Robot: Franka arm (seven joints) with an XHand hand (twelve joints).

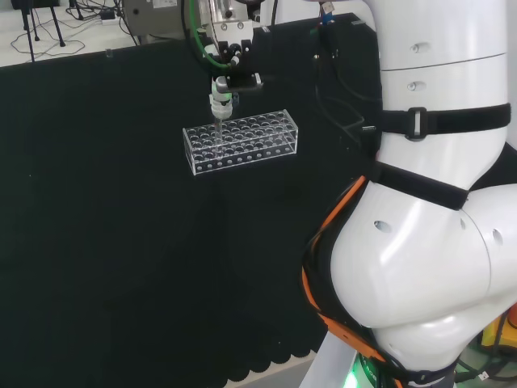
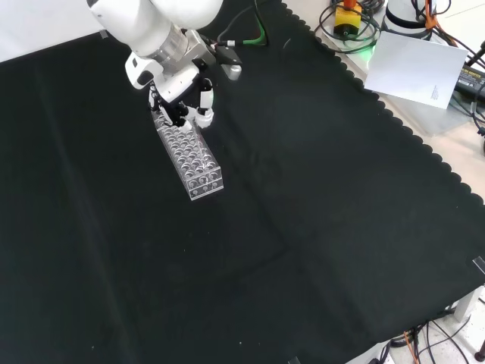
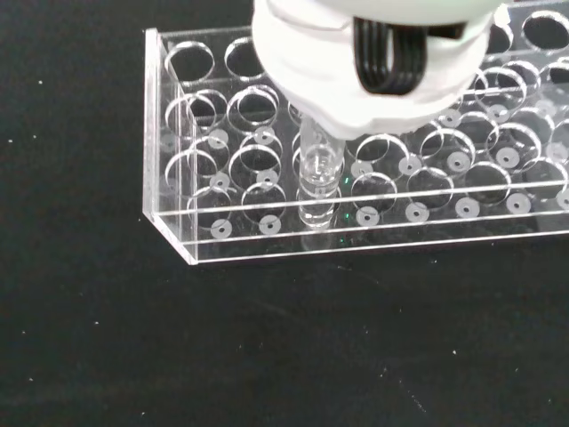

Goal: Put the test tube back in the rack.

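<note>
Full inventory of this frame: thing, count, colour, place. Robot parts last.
test tube rack: one, clear plastic, on the cloth left of the arm links in the head view; upper left in the front view.
test tube: one, clear, upright, lower end inside a hole near one end of the rack, held from above.
cloth: one, black, scalloped edge, covers the bench.
paper sheet: one, white, off the cloth, top right of the front view.
cables: several, dark, beyond the cloth edges.
hand: one, black and white, curled round the test tube over the rack.
arm: one, white.
</note>
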